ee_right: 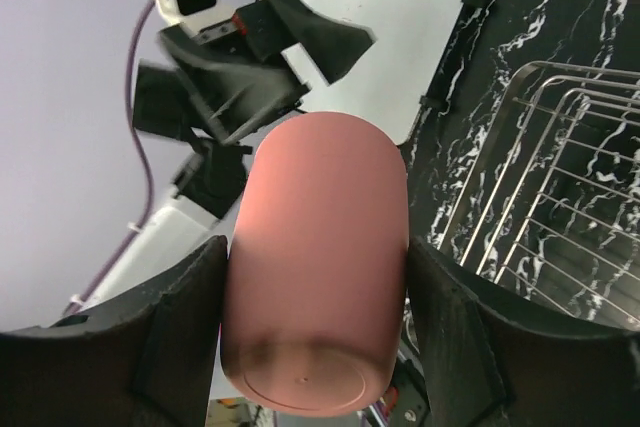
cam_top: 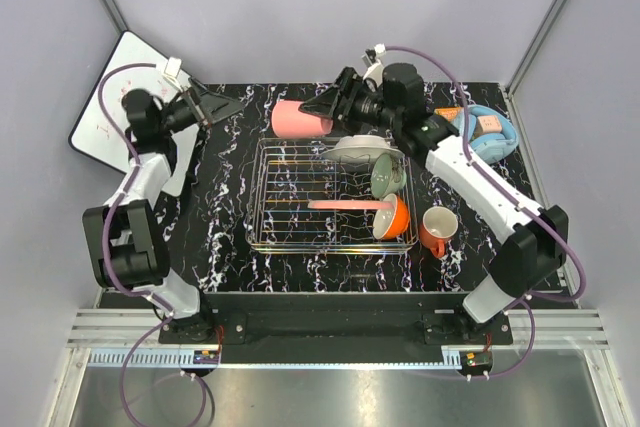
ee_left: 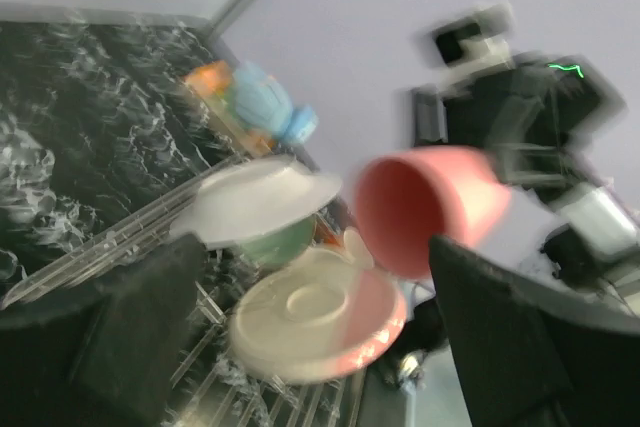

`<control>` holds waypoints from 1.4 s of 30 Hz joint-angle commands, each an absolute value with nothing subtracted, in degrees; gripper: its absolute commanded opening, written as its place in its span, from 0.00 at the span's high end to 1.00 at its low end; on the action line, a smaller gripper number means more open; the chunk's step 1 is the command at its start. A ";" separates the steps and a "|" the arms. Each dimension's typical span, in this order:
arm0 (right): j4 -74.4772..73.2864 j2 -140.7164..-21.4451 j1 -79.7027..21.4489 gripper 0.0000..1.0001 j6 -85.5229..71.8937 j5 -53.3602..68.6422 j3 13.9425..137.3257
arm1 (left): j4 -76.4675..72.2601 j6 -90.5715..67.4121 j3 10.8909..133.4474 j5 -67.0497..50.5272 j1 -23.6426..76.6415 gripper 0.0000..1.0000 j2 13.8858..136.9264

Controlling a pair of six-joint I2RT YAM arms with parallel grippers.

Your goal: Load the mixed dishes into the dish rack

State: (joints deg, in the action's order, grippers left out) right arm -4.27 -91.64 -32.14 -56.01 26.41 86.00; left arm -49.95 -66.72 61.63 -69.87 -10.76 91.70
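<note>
**Pink cup up in the air, ready for the rack**

Pink is what fills the jaws of the right gripper (cam_top: 325, 110). One jaw sits on each side of the small pink cup (ee_right: 315, 267), and they squeeze it tight. The cup lies on its side in the air. Its bottom faces the right wrist and its open mouth faces the left arm.

The cup hangs near the far edge of the dish rack (cam_top: 270, 237). It does not touch the wires.

The jaws of the left gripper (cam_top: 222, 107) are spread wide with nothing in them. They point at the cup from the left, close to the white board (cam_top: 110, 97).

Four dishes sit in the right side of the rack. They are the white plate (cam_top: 358, 147), the mint-green bowl (cam_top: 388, 177), the orange bowl (cam_top: 393, 217) and the pink plate (cam_top: 345, 205). The left side of the rack looks free.

The orange mug (cam_top: 438, 229) stands on the counter (cam_top: 230, 237), just beside the rack on the right. The blue headphones (cam_top: 490, 132) lie in the far right corner.

I think the job is at the cup step, and the mug comes after. Next, the right arm should carry the cup over a free spot and turn its mouth down. Then it should lower the cup between the wires before the jaws let go. It must go slowly so the cup does not bump the white plate.
</note>
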 commanded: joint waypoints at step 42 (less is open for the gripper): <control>-67.68 -140.45 -48.25 1.00 -15.73 -6.41 156.53 | 25.49 13.89 58.45 -14.85 2.10 0.01 87.45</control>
State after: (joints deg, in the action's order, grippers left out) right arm -69.47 -140.35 -47.88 -17.17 -4.05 155.26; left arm 28.95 12.36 59.31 -17.17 0.05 87.94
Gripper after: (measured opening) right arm 0.712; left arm 0.988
